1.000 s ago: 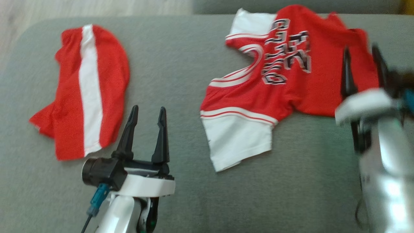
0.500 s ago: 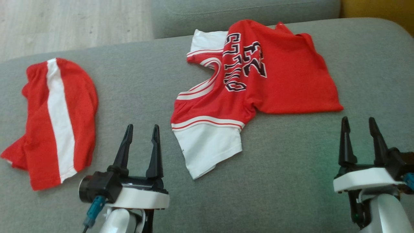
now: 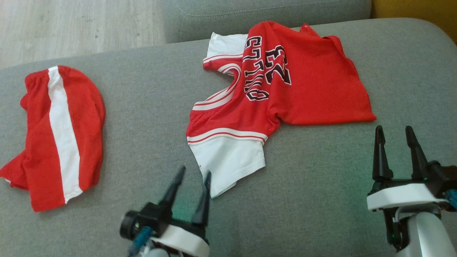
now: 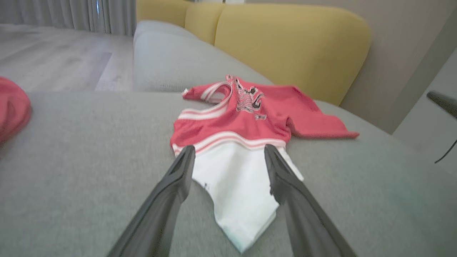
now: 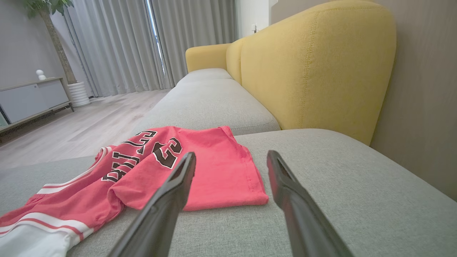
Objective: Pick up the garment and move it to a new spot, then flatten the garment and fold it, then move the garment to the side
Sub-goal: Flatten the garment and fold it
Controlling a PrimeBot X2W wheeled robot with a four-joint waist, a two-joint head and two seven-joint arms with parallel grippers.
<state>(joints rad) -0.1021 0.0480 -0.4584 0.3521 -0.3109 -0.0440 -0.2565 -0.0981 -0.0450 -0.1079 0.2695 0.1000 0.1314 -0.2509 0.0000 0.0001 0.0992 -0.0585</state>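
Red-and-white jersey lies rumpled at centre-far of the grey sofa cushion, white sleeve toward the near side. Left gripper: jaws wide, empty, tips just beside the sleeve's near-left edge. Right gripper: wide, empty, near the jersey's right hem; red shorts lie well apart at left.

My left tool sat at six o'clock, jaws spread, tilted toward one o'clock. My right tool sat at four o'clock, spread, pointing to twelve.
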